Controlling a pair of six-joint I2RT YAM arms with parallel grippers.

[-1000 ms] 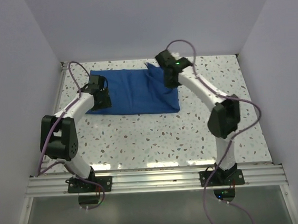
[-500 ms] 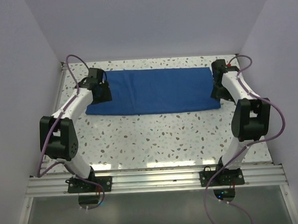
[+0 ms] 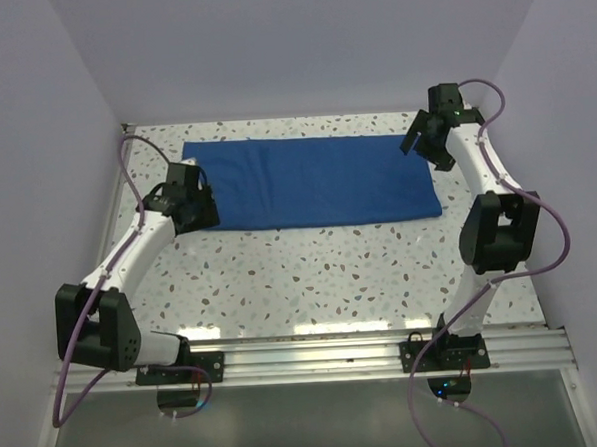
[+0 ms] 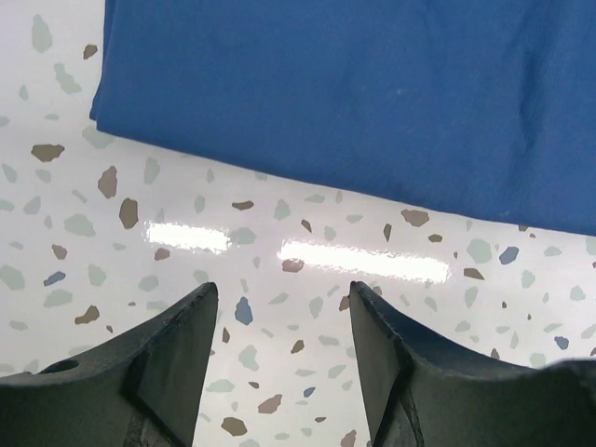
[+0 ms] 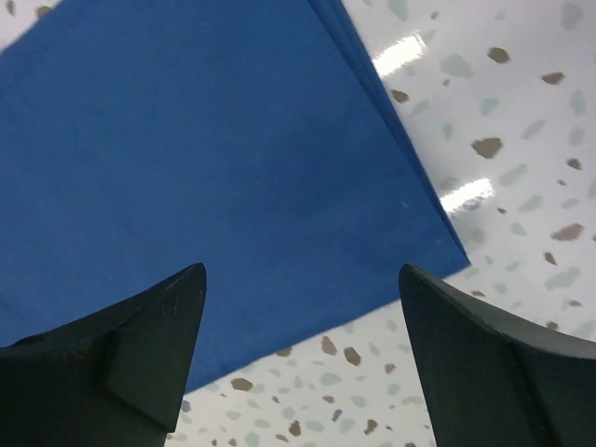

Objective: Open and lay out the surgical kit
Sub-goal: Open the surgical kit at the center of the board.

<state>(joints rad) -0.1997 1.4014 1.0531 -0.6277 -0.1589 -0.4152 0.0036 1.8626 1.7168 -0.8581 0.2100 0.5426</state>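
Note:
The surgical kit shows only as its royal-blue cloth wrap (image 3: 306, 181), a long flat folded rectangle at the back of the table. My left gripper (image 3: 196, 211) hovers at the cloth's near-left corner. In the left wrist view the left gripper (image 4: 284, 289) is open over bare table, with the cloth's (image 4: 372, 93) near edge just ahead of the fingertips. My right gripper (image 3: 425, 152) is raised above the cloth's right end. It is also open (image 5: 303, 270), nothing between its fingers, with the cloth's (image 5: 205, 158) near-right corner below.
The speckled terrazzo table (image 3: 331, 272) runs from the cloth to the aluminium rail (image 3: 306, 358) at the near edge. Pale walls close in the left, back and right sides. The right arm's elbow (image 3: 494, 233) stands near the right wall.
The right gripper drew a folded flap of the cloth out to the right, let go and lifted. The cloth now lies about half as long again. The left gripper drew back off the cloth's left corner.

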